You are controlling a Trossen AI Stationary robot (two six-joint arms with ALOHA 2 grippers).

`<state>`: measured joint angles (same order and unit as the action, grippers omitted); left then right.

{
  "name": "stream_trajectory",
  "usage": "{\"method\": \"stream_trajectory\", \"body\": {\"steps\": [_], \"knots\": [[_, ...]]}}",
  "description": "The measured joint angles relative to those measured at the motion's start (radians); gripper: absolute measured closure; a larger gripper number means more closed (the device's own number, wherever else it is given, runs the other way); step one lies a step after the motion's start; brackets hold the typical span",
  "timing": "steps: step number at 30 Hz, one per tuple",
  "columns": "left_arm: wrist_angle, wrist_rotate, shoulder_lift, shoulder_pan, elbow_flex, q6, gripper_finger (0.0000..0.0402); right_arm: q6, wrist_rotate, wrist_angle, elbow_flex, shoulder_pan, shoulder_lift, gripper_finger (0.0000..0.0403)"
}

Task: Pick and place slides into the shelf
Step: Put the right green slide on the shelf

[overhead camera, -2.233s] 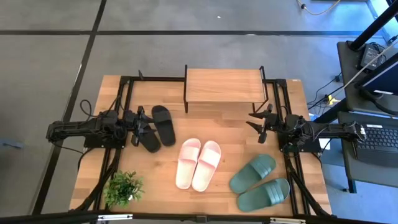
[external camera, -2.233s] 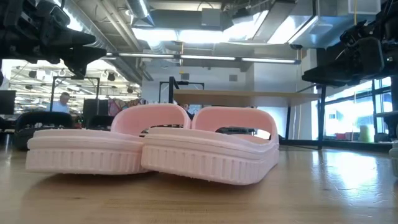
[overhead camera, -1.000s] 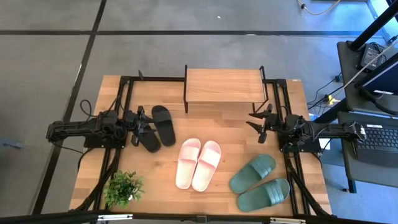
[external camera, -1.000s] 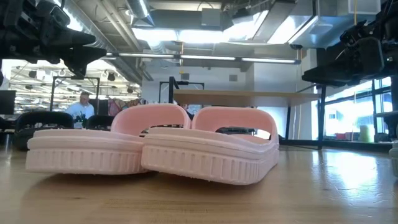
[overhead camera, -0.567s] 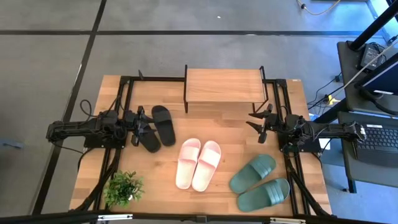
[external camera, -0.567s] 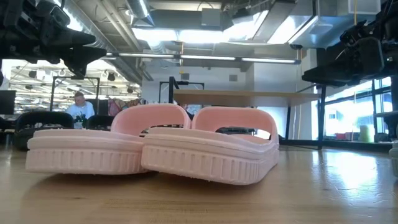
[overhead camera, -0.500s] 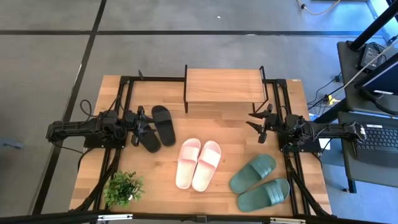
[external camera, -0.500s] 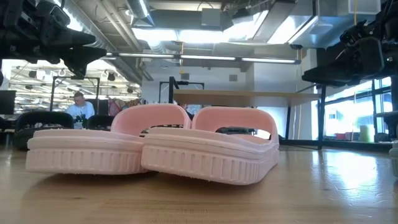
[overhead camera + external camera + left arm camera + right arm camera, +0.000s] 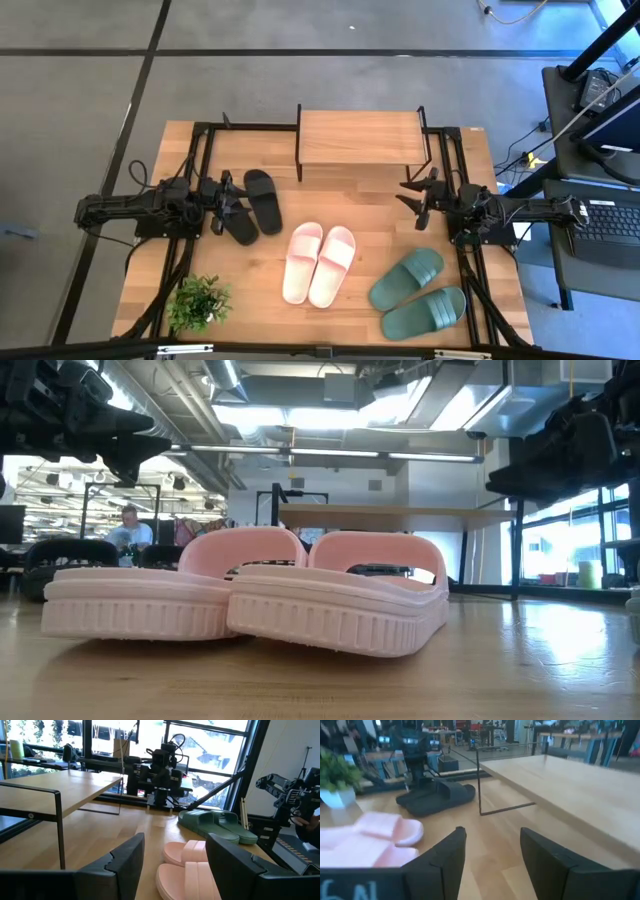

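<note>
Still, no change is seen: left gripper (image 9: 228,203) and right gripper (image 9: 414,198) are held open, black slides (image 9: 253,205) just beyond the left jaws.

On the wooden table (image 9: 470,150), the shelf (image 9: 360,138) stands at the far edge, with black slides (image 9: 255,203) by the left gripper (image 9: 227,203), pink slides (image 9: 319,264) in the middle, green slides (image 9: 418,292) near the open-fingered right gripper (image 9: 413,198), and a potted plant (image 9: 199,302) at the near left corner.
</note>
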<state>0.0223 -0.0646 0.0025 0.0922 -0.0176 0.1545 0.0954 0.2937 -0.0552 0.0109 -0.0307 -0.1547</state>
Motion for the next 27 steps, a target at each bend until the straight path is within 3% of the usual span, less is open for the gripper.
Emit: {"method": "stream_trajectory", "body": {"steps": [14, 27], "knots": [[0.0, 0.0, 0.0, 0.0, 0.0, -0.023, 0.0198, 0.163, 0.0, 0.0, 0.0, 0.0, 0.0, 0.0214], [0.0, 0.0, 0.0, 0.0, 0.0, -0.053, 0.0198, 0.136, -0.029, -0.046, 0.0, 0.0, 0.0, 0.0215]]}}
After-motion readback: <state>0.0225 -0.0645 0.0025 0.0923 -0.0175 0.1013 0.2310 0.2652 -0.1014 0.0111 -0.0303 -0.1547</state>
